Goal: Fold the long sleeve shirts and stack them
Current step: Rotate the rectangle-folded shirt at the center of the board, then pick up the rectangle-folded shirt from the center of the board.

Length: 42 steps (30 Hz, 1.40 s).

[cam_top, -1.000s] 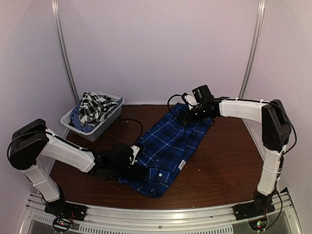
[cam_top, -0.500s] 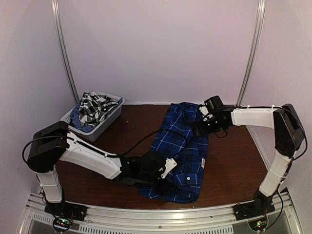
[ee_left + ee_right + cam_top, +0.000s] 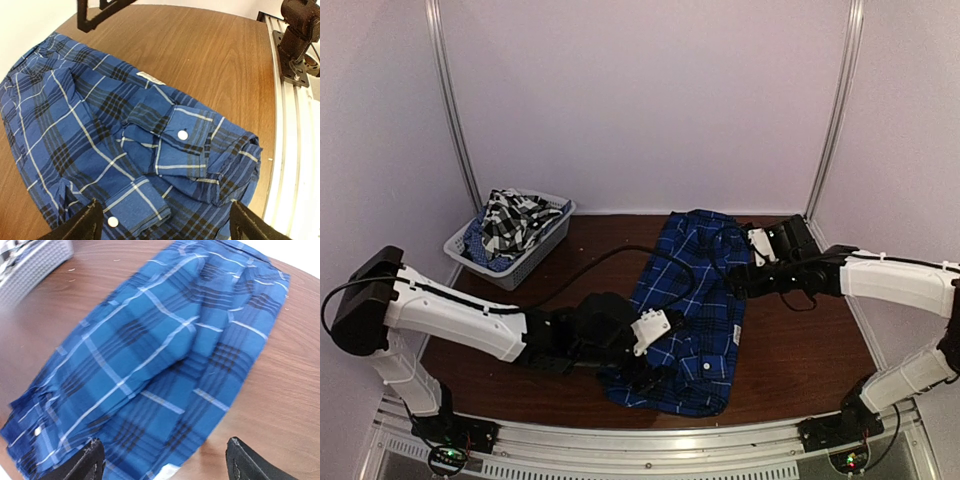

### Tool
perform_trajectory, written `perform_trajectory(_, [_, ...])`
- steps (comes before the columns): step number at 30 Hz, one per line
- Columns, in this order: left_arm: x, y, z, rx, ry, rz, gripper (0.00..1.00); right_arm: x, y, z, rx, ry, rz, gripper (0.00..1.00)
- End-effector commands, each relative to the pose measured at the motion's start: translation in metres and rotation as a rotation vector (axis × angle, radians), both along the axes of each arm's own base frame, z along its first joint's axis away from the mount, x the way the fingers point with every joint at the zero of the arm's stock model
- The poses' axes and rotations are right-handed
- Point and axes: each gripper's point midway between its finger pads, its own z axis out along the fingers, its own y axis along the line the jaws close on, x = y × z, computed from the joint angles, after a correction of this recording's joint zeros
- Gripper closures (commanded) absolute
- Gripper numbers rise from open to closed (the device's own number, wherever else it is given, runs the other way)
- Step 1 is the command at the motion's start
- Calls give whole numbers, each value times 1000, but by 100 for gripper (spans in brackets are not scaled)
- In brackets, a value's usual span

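The blue plaid shirt [image 3: 688, 300] lies folded lengthwise in a long strip on the brown table, cuffs and white buttons at its near end [image 3: 182, 135]. It also fills the right wrist view [image 3: 150, 355]. My left gripper [image 3: 655, 372] hovers open and empty over the shirt's near end [image 3: 170, 230]. My right gripper [image 3: 735, 283] is open and empty over the shirt's right edge [image 3: 167, 467]. The black-and-white checked shirt [image 3: 510, 220] lies crumpled in the basket.
The white mesh basket [image 3: 460, 250] stands at the back left, and its corner shows in the right wrist view [image 3: 35, 255]. Bare table [image 3: 800, 350] lies right of the shirt. The metal rail and the right arm's base [image 3: 300, 30] run along the near edge.
The shirt was swung right at its near end and folded over into a narrower strip. The right arm has drawn back to the right, off the collar end. The left gripper has moved right to the near end.
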Motion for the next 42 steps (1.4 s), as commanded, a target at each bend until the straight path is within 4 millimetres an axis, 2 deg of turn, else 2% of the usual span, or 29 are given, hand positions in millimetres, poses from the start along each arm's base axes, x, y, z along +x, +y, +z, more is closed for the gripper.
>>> perform_trajectory(1, [11,29,3,65,-61,32,10,-55,24,-1,37,33,95,15])
perform_trajectory(5, [18,51,7,42,13,92,9,-110,51,-5,65,56,210,15])
perform_trajectory(9, [28,76,23,-57,91,145,9,-156,74,-23,25,97,324,15])
perform_trajectory(14, [46,104,47,-162,126,206,9,-187,89,-54,-108,134,438,13])
perform_trajectory(17, [52,112,54,-182,118,230,8,-198,97,-66,-146,157,502,12])
perform_trajectory(20, [54,113,50,-171,124,240,8,-206,104,-72,-154,177,557,11])
perform_trajectory(25, [53,109,37,-152,154,230,8,-208,107,-86,-207,204,597,9])
perform_trajectory(31, [52,106,32,-134,154,209,8,-210,106,-103,-270,239,624,11])
perform_trajectory(38, [52,107,30,-113,148,204,6,-211,103,-116,-318,272,613,18])
perform_trajectory(42, [49,104,28,-101,149,179,6,-215,100,-125,-345,299,612,32])
